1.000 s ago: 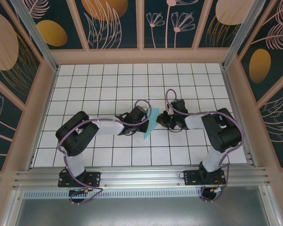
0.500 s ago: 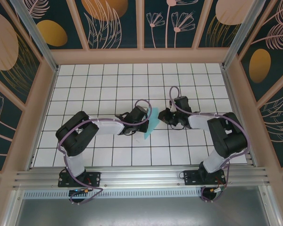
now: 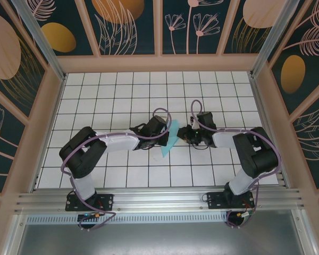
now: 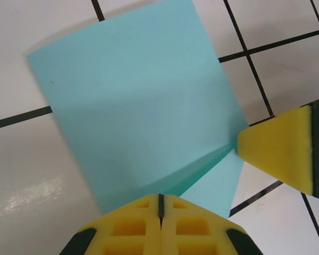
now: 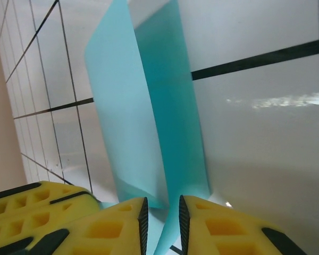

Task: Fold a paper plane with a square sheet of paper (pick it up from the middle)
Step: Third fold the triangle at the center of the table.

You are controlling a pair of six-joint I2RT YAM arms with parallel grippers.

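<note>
Jaws first: my left gripper [image 4: 159,201] is clamped tight on the near edge of the sheet of paper [image 4: 138,106]. The sheet is folded and stands up near the centre of the table [image 3: 122,95]. My right gripper [image 5: 161,204] shows a narrow gap with the paper's edge loose inside it, not pinched.

Risk: with one grip only, the thin flaps could spring apart and spoil the crease. A nudge from my right would skew it.

Both arms reach low with elbows out, left wrist toward 3 o'clock, right toward 9.
</note>
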